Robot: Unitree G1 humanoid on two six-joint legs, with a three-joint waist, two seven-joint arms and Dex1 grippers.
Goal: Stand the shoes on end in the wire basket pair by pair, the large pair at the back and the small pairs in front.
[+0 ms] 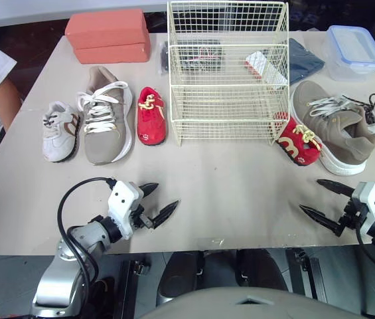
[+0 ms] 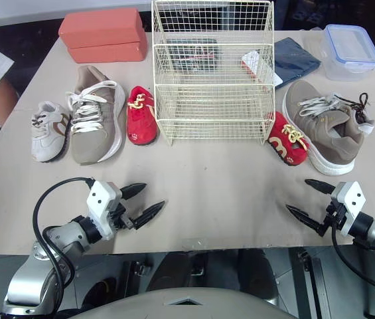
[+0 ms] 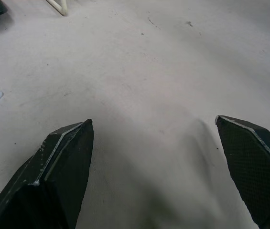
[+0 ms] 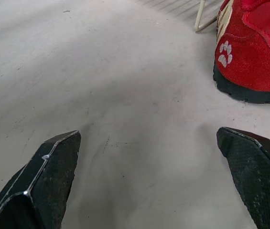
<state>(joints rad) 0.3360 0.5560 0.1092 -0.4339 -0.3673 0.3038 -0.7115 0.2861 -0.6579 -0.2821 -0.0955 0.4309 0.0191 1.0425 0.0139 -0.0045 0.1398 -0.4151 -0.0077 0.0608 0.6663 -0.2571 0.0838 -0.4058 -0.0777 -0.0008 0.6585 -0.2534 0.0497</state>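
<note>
Wire basket (image 1: 227, 73) upper centre of counter (image 1: 240, 193), shoes (image 1: 105, 116) lying either side, left jaws and right jaws spread, lower corners

Bright even light, soft shadows (faint on the table (image 1: 240, 173))
</note>
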